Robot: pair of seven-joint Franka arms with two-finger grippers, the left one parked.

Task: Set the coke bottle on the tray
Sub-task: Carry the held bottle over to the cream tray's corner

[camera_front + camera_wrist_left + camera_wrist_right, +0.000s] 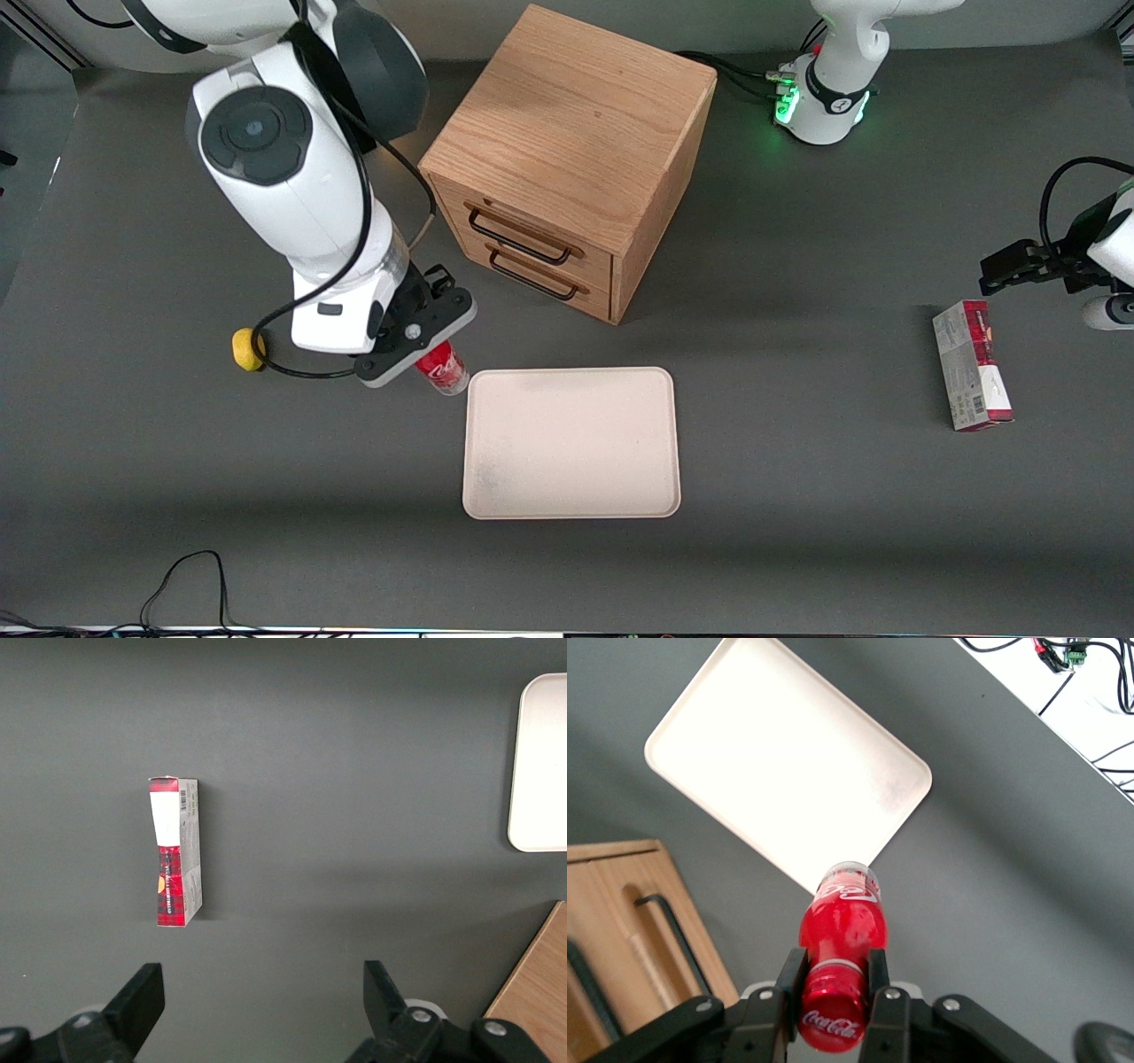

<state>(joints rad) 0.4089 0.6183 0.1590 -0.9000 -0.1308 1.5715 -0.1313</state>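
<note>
A dark grey table (797,496) carries the cream tray (571,443). The gripper (833,988) hangs just beside the tray's corner toward the working arm's end, its fingers (790,979) clamped on the neck of the coke bottle (842,939), held off the tray. A wooden drawer cabinet (567,151) stands farther from the front camera; a yellow lump (246,349) and a red-and-grey carton (972,365) lie apart.

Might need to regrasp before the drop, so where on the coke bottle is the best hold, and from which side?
Probably keep the present hold: the gripper, beside the tray corner, pinches the coke bottle across its narrow upper part by the cap, fingers on the round sides. Coming from the cap end leaves the clear base free to land first.
</note>
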